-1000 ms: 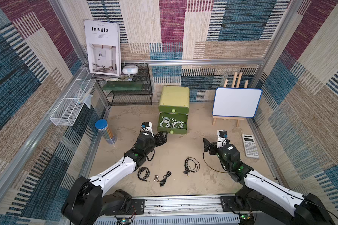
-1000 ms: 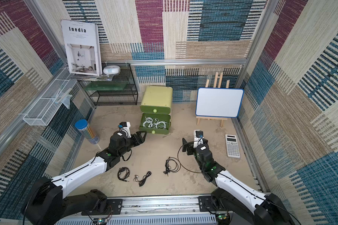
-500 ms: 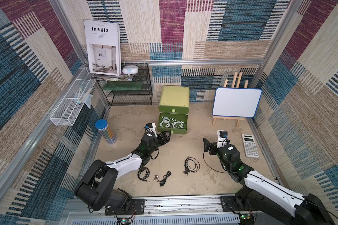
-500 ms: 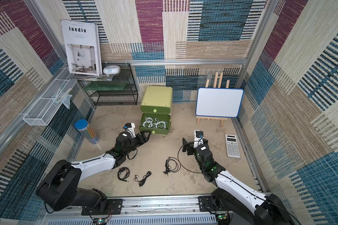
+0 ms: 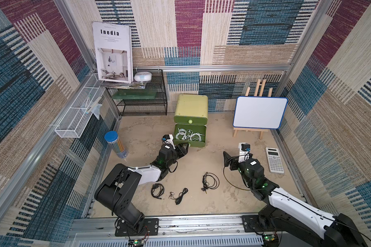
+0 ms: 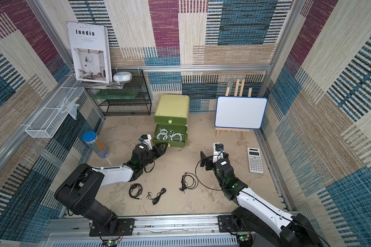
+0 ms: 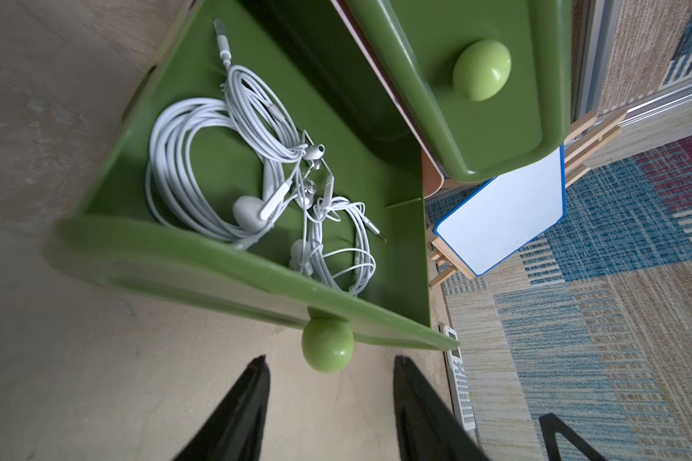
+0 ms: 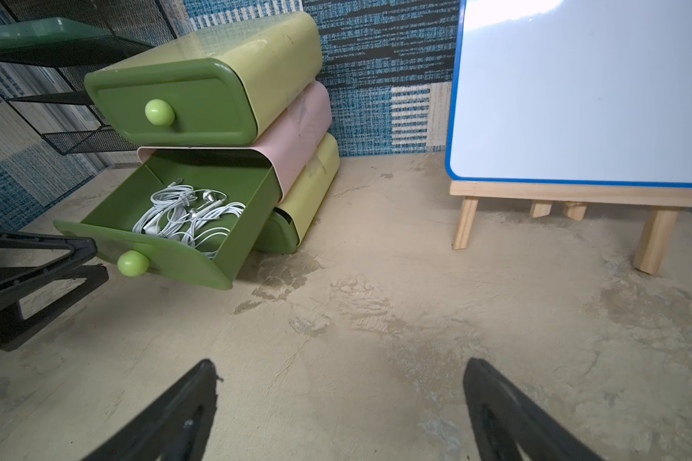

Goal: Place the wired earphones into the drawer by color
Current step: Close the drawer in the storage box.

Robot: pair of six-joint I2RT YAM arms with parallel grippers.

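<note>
white earphones (image 8: pixel 184 217) lie coiled in the open green drawer (image 8: pixel 172 259), near a whiteboard (image 8: pixel 584 92).

Your left gripper (image 7: pixel 330 359) has black fingers (image 7: pixel 240 407). Right in front of them is a light green knob (image 7: pixel 327 346) on a dark green drawer (image 7: pixel 216 271). The white earphones (image 7: pixel 248 211) are inside. The black earphones (image 5: pixel 210 181) are on the sandy floor (image 5: pixel 201 162) behind your gripper. The case (image 8: pixel 280 52) is yellow-green and pink. The walls (image 5: pixel 189 25) have blue, red and cream stripes.
</note>
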